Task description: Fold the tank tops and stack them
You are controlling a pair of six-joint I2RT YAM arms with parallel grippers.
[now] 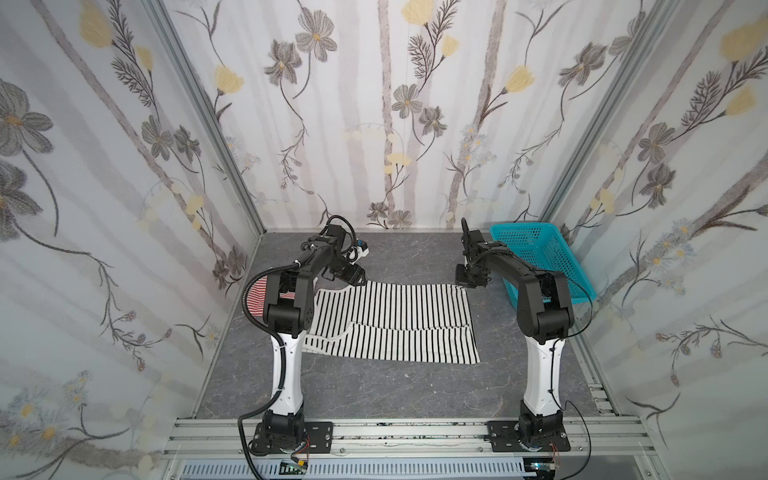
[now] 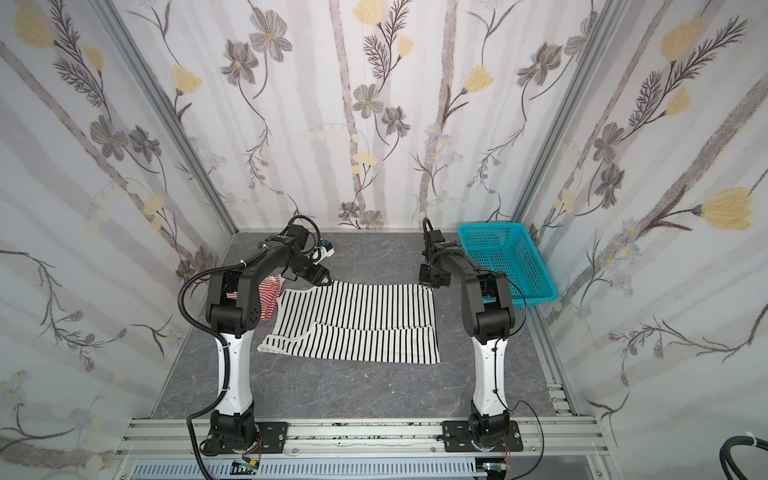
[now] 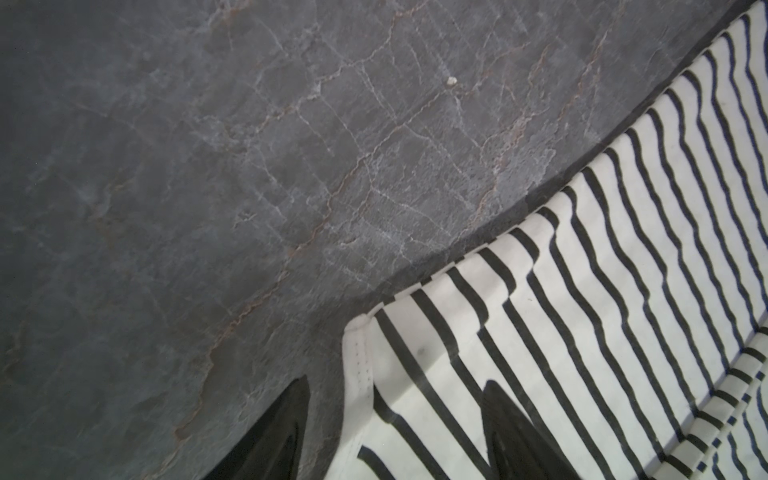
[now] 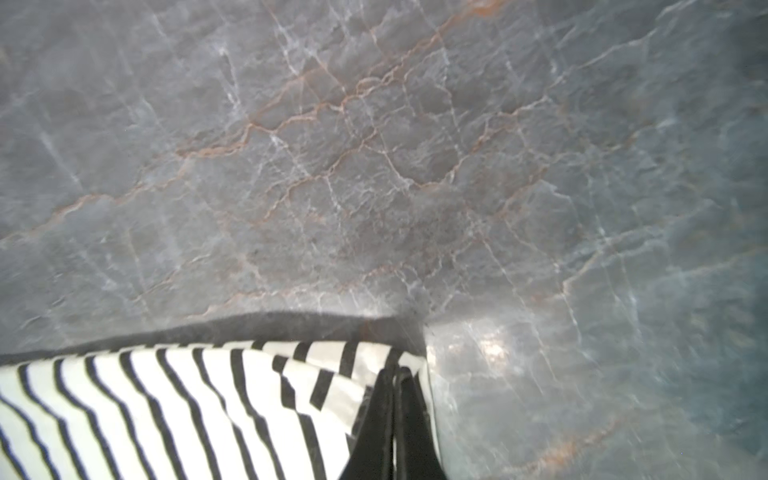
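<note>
On the desk [image 1: 374, 395] the black-and-white top [image 1: 395, 316] lies central, near side folded over; the red top [image 2: 269, 296] bunches at the left edge. Right jaws pinch the black-and-white top's far-right corner; left jaws gape over its far-left corner.

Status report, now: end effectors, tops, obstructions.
Left end effector open over far-left corner of black-and-white top. Right end effector shut on its far-right corner. Top lies flat, near edge folded over; red top bunched to its left. Nothing in the way.

Fingers of the left gripper [image 3: 397, 380] stand apart, straddling the white-trimmed edge of the black-and-white tank top [image 3: 582, 291] on the desk [image 3: 249, 166].
</note>
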